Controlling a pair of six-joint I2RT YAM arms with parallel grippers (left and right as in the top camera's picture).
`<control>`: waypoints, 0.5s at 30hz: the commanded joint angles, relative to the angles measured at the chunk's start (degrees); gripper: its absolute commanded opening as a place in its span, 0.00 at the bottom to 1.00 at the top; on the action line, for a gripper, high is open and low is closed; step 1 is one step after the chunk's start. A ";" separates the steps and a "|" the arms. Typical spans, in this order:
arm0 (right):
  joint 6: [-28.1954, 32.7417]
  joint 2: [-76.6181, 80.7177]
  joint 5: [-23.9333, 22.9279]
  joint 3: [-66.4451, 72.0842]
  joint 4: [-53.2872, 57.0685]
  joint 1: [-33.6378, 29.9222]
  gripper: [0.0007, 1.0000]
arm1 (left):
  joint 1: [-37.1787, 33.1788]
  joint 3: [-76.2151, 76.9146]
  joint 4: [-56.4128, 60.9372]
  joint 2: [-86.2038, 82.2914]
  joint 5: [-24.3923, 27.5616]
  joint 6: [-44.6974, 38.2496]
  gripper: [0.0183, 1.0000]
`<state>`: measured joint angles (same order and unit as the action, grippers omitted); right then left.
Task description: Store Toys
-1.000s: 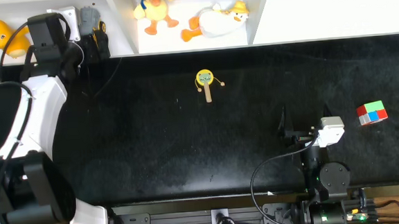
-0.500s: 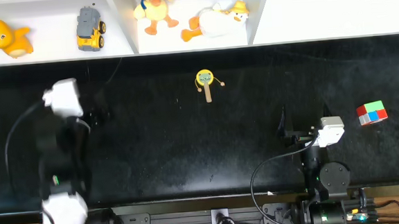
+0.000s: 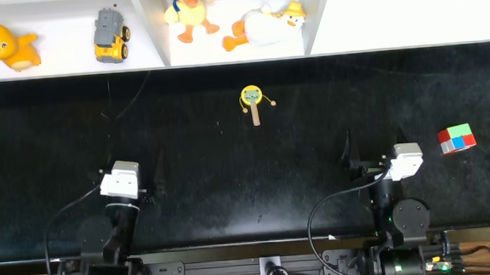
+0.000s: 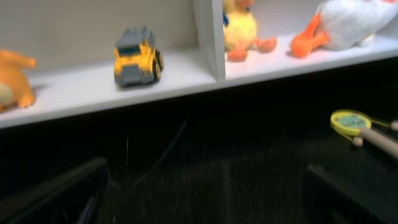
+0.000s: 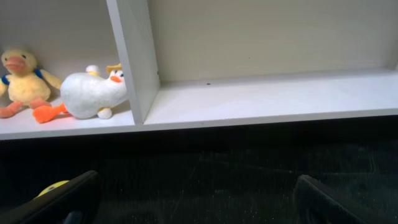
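Note:
A yellow-and-grey toy truck (image 3: 111, 35) (image 4: 138, 55) stands in the white shelf's (image 3: 391, 18) left compartment beside an orange toy duck (image 3: 9, 45) (image 4: 12, 78). A yellow plush duck (image 3: 190, 13) (image 4: 242, 31) and a white plush goose (image 3: 268, 23) (image 5: 93, 93) fill the middle compartment. On the black mat lie a small yellow rattle drum (image 3: 252, 99) (image 4: 357, 124) and a coloured cube (image 3: 456, 139) at the right. My left gripper (image 3: 133, 167) (image 4: 205, 199) is open and empty, raised over the mat near the front left. My right gripper (image 3: 372, 147) (image 5: 196, 205) is open and empty at the front right.
The shelf's right compartment (image 5: 267, 93) holds nothing. White dividers (image 5: 134, 62) separate the compartments. The black mat (image 3: 248, 180) lies bare but for the rattle drum between the two grippers and the shelf front.
My left arm has pulled back from the shelf's left compartment to the front left of the mat, leaving the toy truck on the shelf. The right arm has not moved.

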<state>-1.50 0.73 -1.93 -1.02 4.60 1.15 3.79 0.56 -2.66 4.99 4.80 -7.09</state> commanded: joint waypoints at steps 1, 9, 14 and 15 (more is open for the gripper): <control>-0.24 -0.46 0.02 0.76 -0.28 -0.09 0.99 | 0.31 -0.11 -2.32 -4.87 -4.02 0.92 1.00; -0.24 -0.46 0.02 0.76 -0.28 -0.09 1.00 | 0.31 -0.11 -2.19 -4.85 -4.28 1.55 1.00; -0.24 -0.46 0.02 0.76 -0.28 -0.09 1.00 | 0.31 -0.11 -2.19 -4.85 -4.31 1.55 1.00; -0.24 -0.46 0.02 0.76 -0.28 -0.09 0.99 | 0.31 -0.11 -2.19 -4.85 -4.31 1.57 1.00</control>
<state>-1.50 0.73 -1.91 -1.02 4.60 1.17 3.79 0.54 -4.54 0.75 1.23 -6.17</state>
